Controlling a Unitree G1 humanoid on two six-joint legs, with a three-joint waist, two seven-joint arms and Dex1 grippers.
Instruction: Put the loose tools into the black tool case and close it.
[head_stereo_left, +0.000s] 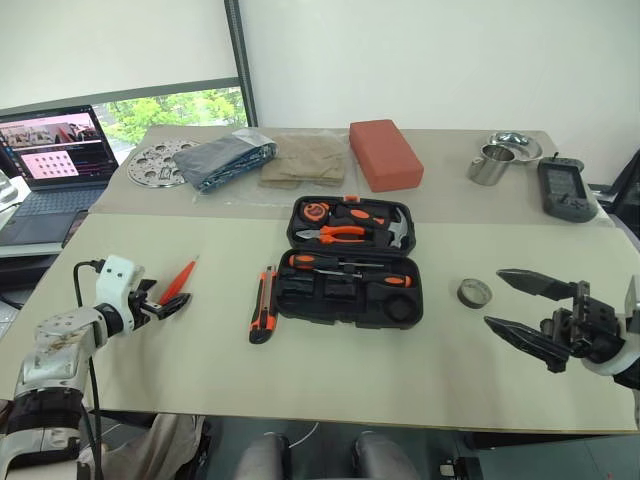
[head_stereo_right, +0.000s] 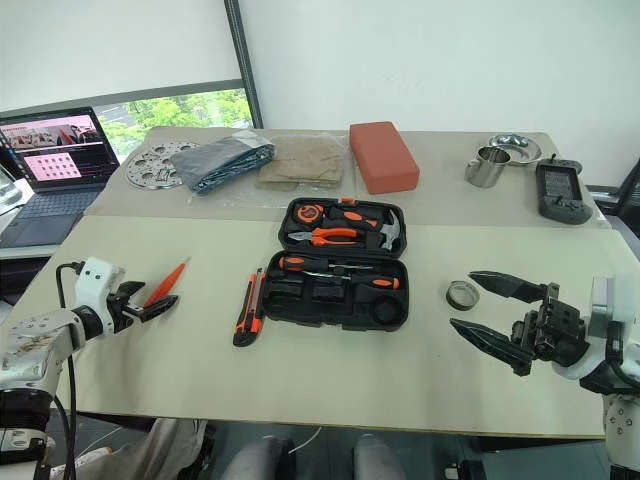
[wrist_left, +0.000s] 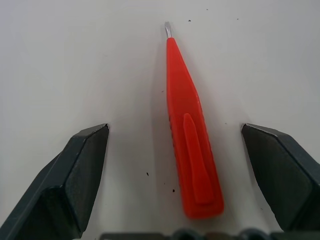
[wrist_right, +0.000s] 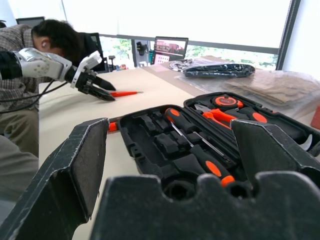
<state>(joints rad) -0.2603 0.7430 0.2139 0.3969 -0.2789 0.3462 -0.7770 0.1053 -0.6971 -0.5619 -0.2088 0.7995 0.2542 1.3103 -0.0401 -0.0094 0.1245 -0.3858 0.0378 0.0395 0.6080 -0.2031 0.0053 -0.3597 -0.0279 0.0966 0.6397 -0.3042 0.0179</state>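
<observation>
Beige counter (head_stereo_left: 200, 380) is carrying the open case (head_stereo_left: 352, 264) mid-surface. Left end effector (wrist_left: 175, 145), spread, is straddling the screwdriver (wrist_left: 191, 145) near the left edge; it should be lowering squarely before pinching. Right end effector (head_stereo_left: 520, 305) is hovering spread, empty.

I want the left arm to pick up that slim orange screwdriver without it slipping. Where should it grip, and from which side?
Grip the slim orange screwdriver across its thick clip end, coming from above. It lies flat on the beige table, tapering towards the metal tip, and the open left gripper already straddles that wider part.
</observation>
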